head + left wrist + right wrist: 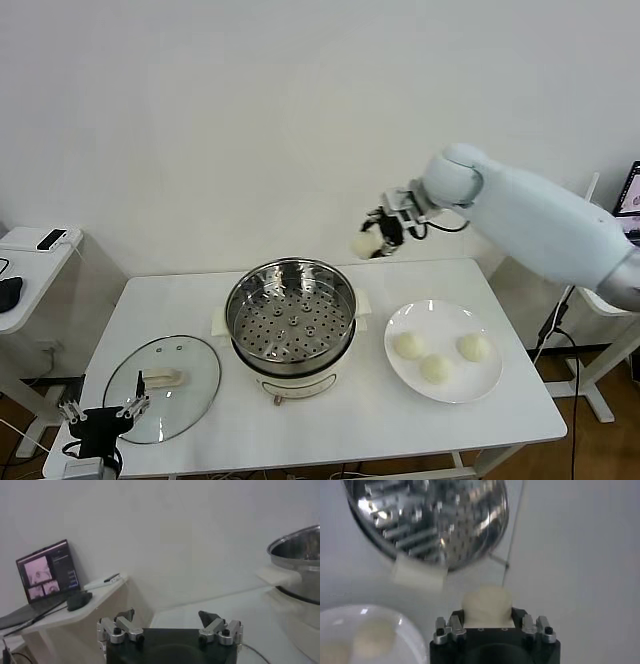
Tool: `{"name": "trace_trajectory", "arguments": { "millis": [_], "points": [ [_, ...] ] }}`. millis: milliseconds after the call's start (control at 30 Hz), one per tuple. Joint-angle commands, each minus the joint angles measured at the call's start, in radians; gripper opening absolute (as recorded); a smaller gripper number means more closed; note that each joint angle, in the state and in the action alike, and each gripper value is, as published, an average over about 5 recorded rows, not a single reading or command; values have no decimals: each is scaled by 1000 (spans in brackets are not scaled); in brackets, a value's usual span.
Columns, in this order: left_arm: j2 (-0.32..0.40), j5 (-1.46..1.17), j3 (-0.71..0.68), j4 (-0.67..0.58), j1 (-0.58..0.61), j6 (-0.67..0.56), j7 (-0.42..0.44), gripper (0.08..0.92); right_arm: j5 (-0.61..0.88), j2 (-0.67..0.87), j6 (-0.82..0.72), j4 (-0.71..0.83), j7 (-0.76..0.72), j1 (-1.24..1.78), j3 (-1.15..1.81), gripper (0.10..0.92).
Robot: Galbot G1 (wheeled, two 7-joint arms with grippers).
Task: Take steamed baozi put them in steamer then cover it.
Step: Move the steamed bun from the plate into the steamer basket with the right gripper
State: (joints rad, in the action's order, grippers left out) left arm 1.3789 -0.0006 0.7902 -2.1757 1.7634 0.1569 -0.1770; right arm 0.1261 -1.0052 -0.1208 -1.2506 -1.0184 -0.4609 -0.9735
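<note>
Your right gripper (374, 240) hangs in the air beyond the far right rim of the round shiny stainless-steel steamer (291, 315), its jaws clamped on one small round cream-white dough bun (363, 244). The right wrist view confirms the grip: the bun (487, 605) sits squeezed between the jaws, with the steamer's perforated tray (427, 517) below and ahead of it. That view also catches the edge of the flat white plate (415, 640), which the head view shows on the right of the white tabletop (330, 420), carrying the three remaining buns (436, 367).

Your left gripper (100, 416) waits at the near left corner, jaws apart, just beside the near edge of the round clear glass lid (185, 385), which lies flat left of the steamer. The left wrist view shows the gripper's spread fingertips (207, 618) clearly, plus an open laptop (47, 575) on a side desk.
</note>
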Motion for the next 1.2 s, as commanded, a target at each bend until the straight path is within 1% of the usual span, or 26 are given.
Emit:
{"name": "trace_trajectory", "arguments": {
  "millis": [33,300,533,800,1067,1200],
  "points": [
    [-4,-3,2,8,-2,2,2,823,36,-263,180,43,45,-98,-181,590],
    [-2,-9,22,9,-4,-1,4,823,-151,-357,368,156,104,-49,-248,587],
    [10,-7,26,2,-3,-2,3,823,-278,-412,522,274,140,19,-255,585],
    [13,-8,35,3,-6,-5,1,823,-417,-441,611,347,187,68,-241,585],
    [12,-9,39,-1,-10,-6,1,823,-514,-478,671,415,228,91,-225,585],
    [11,-11,41,-2,-12,-6,1,823,-532,-493,690,437,234,93,-219,585]
  ]
}}
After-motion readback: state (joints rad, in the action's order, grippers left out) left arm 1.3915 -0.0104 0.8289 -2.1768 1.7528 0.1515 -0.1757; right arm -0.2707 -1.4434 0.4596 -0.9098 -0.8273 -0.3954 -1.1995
